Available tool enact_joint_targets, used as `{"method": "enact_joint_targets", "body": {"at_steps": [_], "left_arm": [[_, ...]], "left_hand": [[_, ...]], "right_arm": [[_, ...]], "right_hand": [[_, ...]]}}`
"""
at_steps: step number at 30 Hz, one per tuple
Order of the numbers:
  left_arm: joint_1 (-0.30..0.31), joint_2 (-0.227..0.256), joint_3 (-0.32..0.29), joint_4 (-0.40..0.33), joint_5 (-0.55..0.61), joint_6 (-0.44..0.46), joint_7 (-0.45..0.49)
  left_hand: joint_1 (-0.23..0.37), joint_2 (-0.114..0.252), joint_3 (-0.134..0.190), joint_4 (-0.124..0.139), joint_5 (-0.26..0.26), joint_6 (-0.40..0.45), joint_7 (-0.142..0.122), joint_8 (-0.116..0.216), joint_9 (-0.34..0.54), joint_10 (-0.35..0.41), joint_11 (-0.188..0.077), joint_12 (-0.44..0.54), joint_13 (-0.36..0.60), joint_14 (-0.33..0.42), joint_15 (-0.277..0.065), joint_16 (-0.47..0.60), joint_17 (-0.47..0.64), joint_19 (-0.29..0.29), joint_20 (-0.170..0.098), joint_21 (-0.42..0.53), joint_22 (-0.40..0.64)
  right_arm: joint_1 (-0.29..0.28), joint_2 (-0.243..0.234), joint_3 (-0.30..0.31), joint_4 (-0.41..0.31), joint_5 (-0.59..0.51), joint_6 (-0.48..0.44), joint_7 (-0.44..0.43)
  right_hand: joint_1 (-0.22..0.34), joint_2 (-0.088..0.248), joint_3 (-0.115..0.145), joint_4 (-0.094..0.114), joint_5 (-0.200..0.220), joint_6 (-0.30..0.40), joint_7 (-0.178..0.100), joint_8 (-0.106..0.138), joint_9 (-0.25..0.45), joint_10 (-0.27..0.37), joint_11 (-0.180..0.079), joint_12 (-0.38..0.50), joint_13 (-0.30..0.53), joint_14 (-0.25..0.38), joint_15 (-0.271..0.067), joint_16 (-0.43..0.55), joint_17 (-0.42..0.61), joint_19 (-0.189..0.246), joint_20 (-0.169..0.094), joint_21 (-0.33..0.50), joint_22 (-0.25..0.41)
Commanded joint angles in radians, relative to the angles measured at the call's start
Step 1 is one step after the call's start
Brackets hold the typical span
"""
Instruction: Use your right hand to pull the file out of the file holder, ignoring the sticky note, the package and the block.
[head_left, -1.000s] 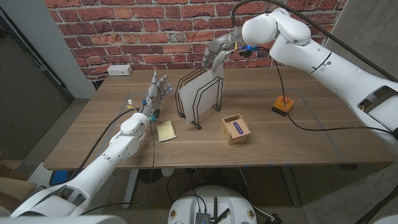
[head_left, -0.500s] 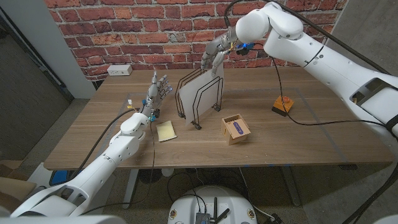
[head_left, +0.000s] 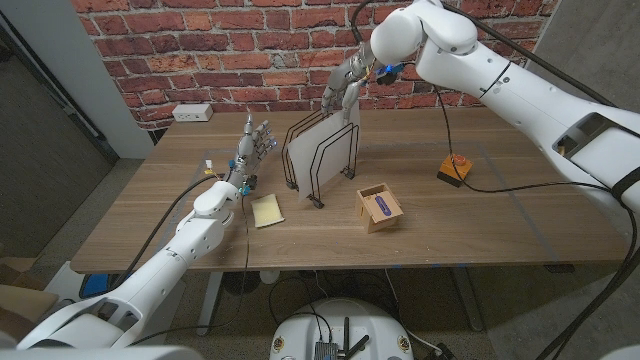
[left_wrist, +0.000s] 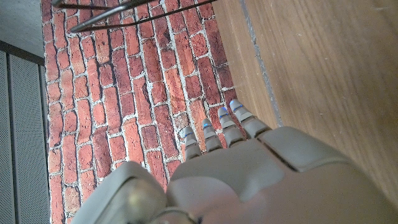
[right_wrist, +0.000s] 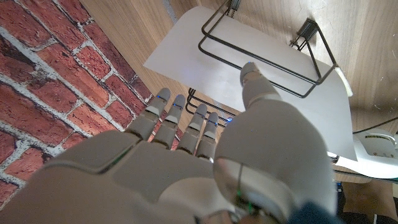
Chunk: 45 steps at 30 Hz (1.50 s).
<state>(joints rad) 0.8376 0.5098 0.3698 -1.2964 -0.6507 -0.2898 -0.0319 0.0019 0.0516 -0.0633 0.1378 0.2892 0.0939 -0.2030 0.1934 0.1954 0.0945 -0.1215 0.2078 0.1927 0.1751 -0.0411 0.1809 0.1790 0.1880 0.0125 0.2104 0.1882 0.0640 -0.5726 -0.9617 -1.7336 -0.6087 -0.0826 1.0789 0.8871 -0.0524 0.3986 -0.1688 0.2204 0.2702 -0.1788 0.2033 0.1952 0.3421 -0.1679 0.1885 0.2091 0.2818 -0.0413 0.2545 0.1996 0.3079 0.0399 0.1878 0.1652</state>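
Observation:
The white file (head_left: 322, 150) stands upright in the black wire file holder (head_left: 316, 182) at the middle of the table. My right hand (head_left: 345, 86) hovers just above the file's far top corner, fingers spread and pointing down, holding nothing. In the right wrist view the fingertips (right_wrist: 180, 109) and thumb reach toward the file (right_wrist: 249, 87) and the holder's wire loops (right_wrist: 261, 53), with a small gap left. My left hand (head_left: 256, 142) stands upright above the table left of the holder, fingers (left_wrist: 217, 124) straight, nothing in it.
A yellow sticky note (head_left: 266, 210) lies in front of the holder on the left. A small cardboard package (head_left: 379, 206) sits to the holder's right, an orange block (head_left: 454, 168) with a black cable farther right. A white outlet box (head_left: 192, 112) lies by the brick wall.
My right arm has swung leftward and its hand has shifted slightly left, staying over the file's top corner. The file, holder and left hand have not moved.

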Motion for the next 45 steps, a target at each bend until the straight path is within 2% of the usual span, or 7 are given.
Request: {"method": "enact_joint_targets", "body": {"at_steps": [1,4,10,21,31,34,45], "left_arm": [[0.000,0.000,0.000,-0.001,0.000,0.000,0.000],[0.000,0.000,0.000,-0.001,0.000,0.000,0.000],[0.000,0.000,0.000,-0.001,0.000,0.001,0.000],[0.000,0.000,0.000,-0.001,0.000,0.001,0.000],[0.000,0.000,0.000,-0.001,0.000,0.001,0.000],[0.000,0.000,0.000,-0.001,0.000,0.001,0.000],[0.000,0.000,0.000,-0.001,0.000,0.001,0.000]], "left_hand": [[0.001,0.010,-0.003,0.006,0.007,0.005,-0.007,0.007,0.003,0.001,-0.008,0.006,0.005,0.007,-0.005,0.006,0.003,0.006,0.002,0.007,0.006],[0.001,0.010,-0.003,0.006,0.007,0.004,-0.006,0.007,0.003,0.000,-0.006,0.006,0.005,0.006,-0.004,0.006,0.003,0.006,0.002,0.007,0.006],[0.001,0.010,-0.003,0.006,0.007,0.005,-0.006,0.008,0.003,0.002,-0.008,0.007,0.005,0.007,-0.004,0.007,0.003,0.005,0.002,0.007,0.006],[0.001,0.010,-0.003,0.006,0.007,0.005,-0.006,0.007,0.003,0.001,-0.007,0.006,0.005,0.007,-0.004,0.006,0.003,0.006,0.002,0.007,0.006],[0.001,0.010,-0.003,0.006,0.007,0.006,-0.005,0.008,0.003,0.000,-0.008,0.006,0.005,0.007,-0.004,0.006,0.003,0.005,0.002,0.007,0.006],[0.001,0.010,-0.003,0.006,0.007,0.005,-0.005,0.007,0.003,0.000,-0.006,0.006,0.005,0.006,-0.004,0.006,0.003,0.005,0.002,0.007,0.006],[0.001,0.010,-0.003,0.006,0.007,0.005,-0.005,0.007,0.003,0.002,-0.009,0.007,0.005,0.005,-0.003,0.006,0.003,0.006,0.001,0.007,0.006]], "right_arm": [[0.018,0.014,-0.016,0.026,-0.035,0.054,-0.004],[0.005,0.008,-0.006,0.023,-0.038,0.075,-0.034],[-0.015,0.000,0.002,0.018,-0.057,0.099,-0.068],[-0.034,0.003,0.011,0.009,-0.110,0.114,-0.092],[-0.049,0.010,0.022,0.008,-0.124,0.116,-0.104],[-0.051,0.013,0.024,0.017,-0.122,0.122,-0.111],[-0.063,0.015,0.025,0.026,-0.129,0.131,-0.135]], "right_hand": [[0.009,-0.004,-0.006,0.003,-0.020,0.022,-0.011,0.012,0.001,0.035,-0.010,0.014,0.001,0.043,-0.140,0.010,0.000,0.012,-0.014,0.002,0.004],[0.016,0.000,-0.009,0.004,-0.028,0.062,-0.016,0.028,0.002,0.073,-0.012,0.025,0.003,0.087,-0.160,0.028,0.006,0.038,-0.034,0.010,0.004],[0.029,0.001,-0.012,0.003,-0.034,0.103,-0.020,0.044,0.003,0.101,-0.007,0.030,0.005,0.111,-0.167,0.040,0.012,0.064,-0.054,0.014,0.004],[0.069,0.016,-0.019,0.002,-0.042,0.178,-0.036,0.065,0.003,0.183,-0.039,0.040,0.007,0.195,-0.179,0.085,0.034,0.112,-0.086,0.015,0.004],[0.125,0.029,-0.045,0.002,-0.042,0.278,-0.033,0.092,0.007,0.295,-0.042,0.045,0.010,0.281,-0.187,0.143,0.070,0.160,-0.128,0.012,0.004],[0.142,0.036,-0.047,0.002,-0.041,0.294,-0.032,0.095,0.007,0.302,-0.043,0.039,0.008,0.293,-0.189,0.146,0.069,0.178,-0.152,0.014,0.004],[0.187,0.042,-0.076,0.003,-0.044,0.379,-0.030,0.121,0.010,0.396,-0.043,0.041,0.005,0.375,-0.192,0.166,0.063,0.234,-0.194,0.016,0.005]]}}
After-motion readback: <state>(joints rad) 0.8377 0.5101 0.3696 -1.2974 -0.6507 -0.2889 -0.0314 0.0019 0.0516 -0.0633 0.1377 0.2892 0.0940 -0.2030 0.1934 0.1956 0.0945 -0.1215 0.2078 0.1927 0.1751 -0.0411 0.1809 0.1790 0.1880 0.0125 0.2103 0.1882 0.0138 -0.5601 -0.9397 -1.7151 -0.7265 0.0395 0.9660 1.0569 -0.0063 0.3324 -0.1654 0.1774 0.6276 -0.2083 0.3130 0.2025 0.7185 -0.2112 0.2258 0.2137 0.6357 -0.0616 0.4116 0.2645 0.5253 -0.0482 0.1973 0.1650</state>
